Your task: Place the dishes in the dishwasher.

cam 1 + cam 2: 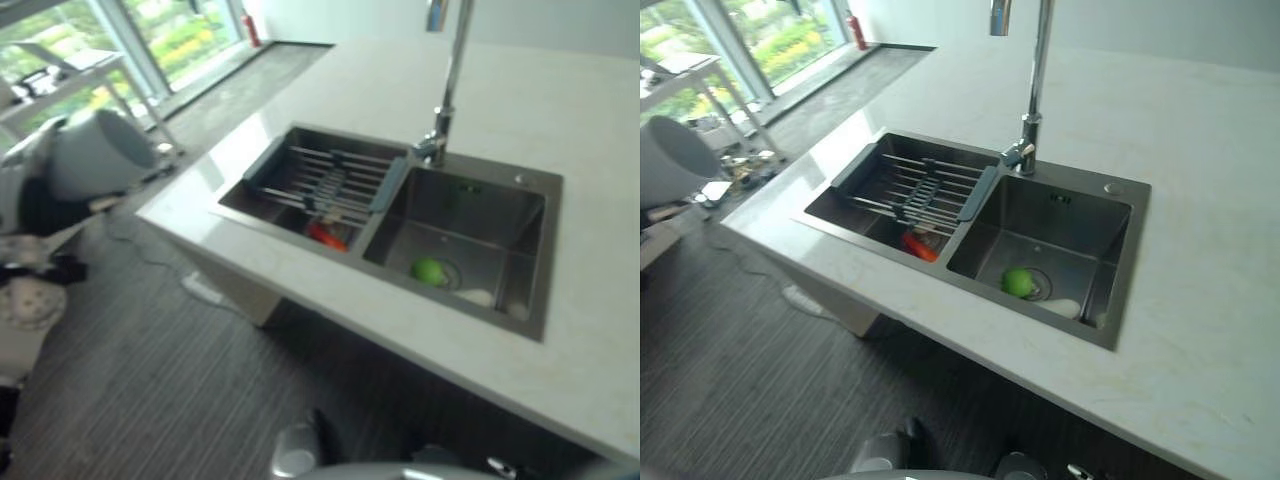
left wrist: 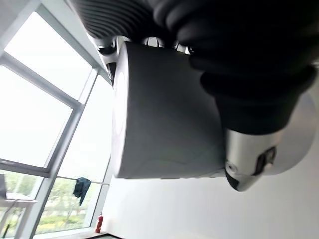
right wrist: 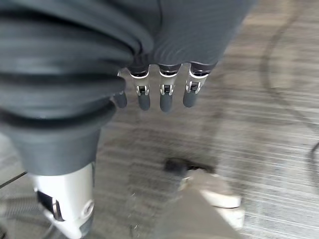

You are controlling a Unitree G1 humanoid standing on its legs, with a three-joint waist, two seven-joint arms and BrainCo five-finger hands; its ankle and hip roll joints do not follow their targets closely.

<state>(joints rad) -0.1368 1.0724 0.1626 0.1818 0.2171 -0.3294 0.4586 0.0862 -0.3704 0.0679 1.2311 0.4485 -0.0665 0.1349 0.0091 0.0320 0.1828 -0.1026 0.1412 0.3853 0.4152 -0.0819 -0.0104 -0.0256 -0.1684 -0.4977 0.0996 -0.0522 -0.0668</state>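
Note:
A pale grey cup [image 1: 100, 150] is held up at the far left, off the counter's corner and over the floor. My left hand [image 1: 40, 208] is shut on it. In the left wrist view the cup [image 2: 159, 114] lies on its side with my thumb [image 2: 249, 169] against its wall, and the fingers reach behind it. My right hand [image 3: 164, 97] hangs over the dark floor with relaxed fingers and holds nothing.
A white counter [image 1: 560, 330] holds a steel double sink [image 1: 530, 300] with a tall faucet [image 1: 450, 80]. A wire rack [image 1: 330, 180] spans the left basin above a red thing [image 1: 325, 236]. A green round thing [image 1: 428, 270] lies in the right basin. A white table [image 1: 60, 85] stands by the windows.

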